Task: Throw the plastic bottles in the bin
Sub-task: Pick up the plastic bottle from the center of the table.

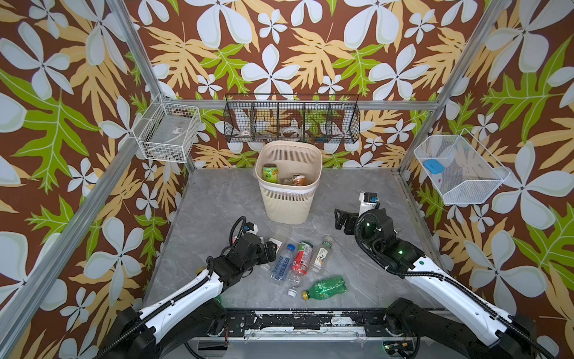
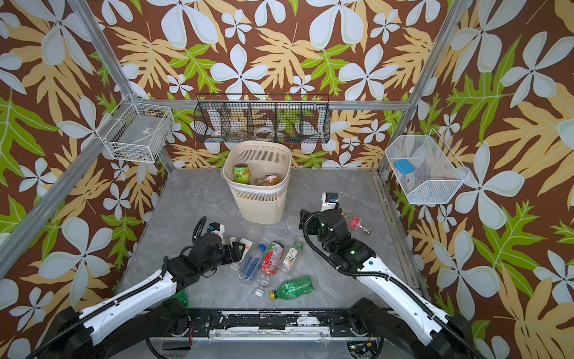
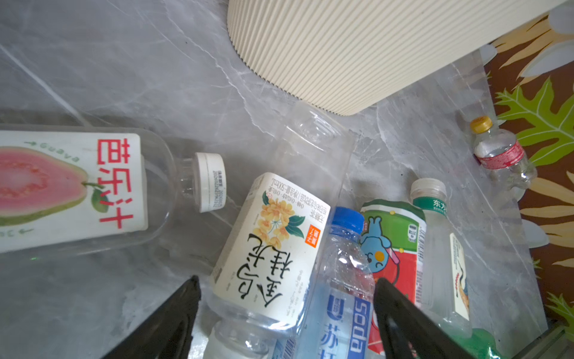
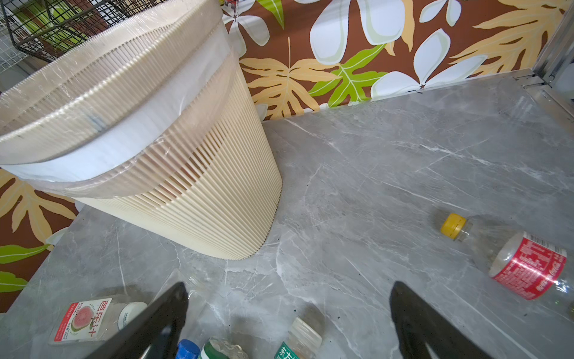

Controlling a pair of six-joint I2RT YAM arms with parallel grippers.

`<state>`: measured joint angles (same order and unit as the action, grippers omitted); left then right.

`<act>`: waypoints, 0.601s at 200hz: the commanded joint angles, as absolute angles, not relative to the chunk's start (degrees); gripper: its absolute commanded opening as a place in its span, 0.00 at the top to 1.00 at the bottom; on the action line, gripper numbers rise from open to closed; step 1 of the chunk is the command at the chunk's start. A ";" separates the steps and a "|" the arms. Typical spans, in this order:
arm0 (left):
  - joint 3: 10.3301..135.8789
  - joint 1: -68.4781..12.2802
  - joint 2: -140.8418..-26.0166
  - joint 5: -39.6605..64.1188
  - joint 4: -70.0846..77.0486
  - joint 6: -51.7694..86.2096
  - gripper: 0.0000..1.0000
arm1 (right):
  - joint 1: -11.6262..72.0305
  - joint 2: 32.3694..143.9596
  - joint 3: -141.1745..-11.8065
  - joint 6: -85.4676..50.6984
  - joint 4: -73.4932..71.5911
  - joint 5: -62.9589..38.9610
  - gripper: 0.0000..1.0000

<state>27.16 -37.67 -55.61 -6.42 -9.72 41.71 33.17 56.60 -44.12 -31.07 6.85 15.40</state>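
ribbed beige plastic bin (image 1: 289, 205) (matt, clear film (image 4: 93, 62) over its rim), clear glossy plastic bottles (image 1: 302, 258), smooth grey marble-look desk (image 1: 217, 199).

The left arm (image 1: 186, 292) and the right arm (image 1: 435, 273) have long white shells with dark seams and bulky black joint housings. A black ribbed hose (image 1: 360, 231) runs along each arm and loops out near the wrist. Small green lights (image 1: 400, 251) glow on the right arm's black joints, and a green dot (image 1: 421, 263) marks its white shell. Each wrist carries a white camera block (image 1: 368, 199) with a blue plug. The left hand (image 3: 287, 281) and the right hand (image 4: 289, 286) have flat, matte black, tapering fingers (image 4: 161, 317). The black base rail (image 1: 295, 320) between the shoulders is scuffed white.
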 commanded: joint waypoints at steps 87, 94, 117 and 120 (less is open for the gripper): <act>32.67 -40.78 -68.53 -12.22 -10.30 38.03 0.10 | 33.20 56.34 -43.94 -31.21 6.42 16.70 0.00; 32.88 -40.87 -69.32 -12.26 -10.12 37.88 0.10 | 33.22 56.25 -43.77 -31.26 6.38 16.79 0.00; 33.81 -41.04 -71.77 -12.39 -9.98 37.19 0.10 | 33.20 56.07 -43.68 -31.21 6.38 17.14 0.00; 33.94 -41.04 -72.13 -12.46 -9.94 37.18 0.10 | 33.22 56.07 -43.67 -31.21 6.41 17.14 0.00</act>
<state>32.99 -40.93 -70.28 -11.55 -10.41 38.61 33.17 56.25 -43.70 -31.07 6.90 15.73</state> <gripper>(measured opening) 0.902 0.995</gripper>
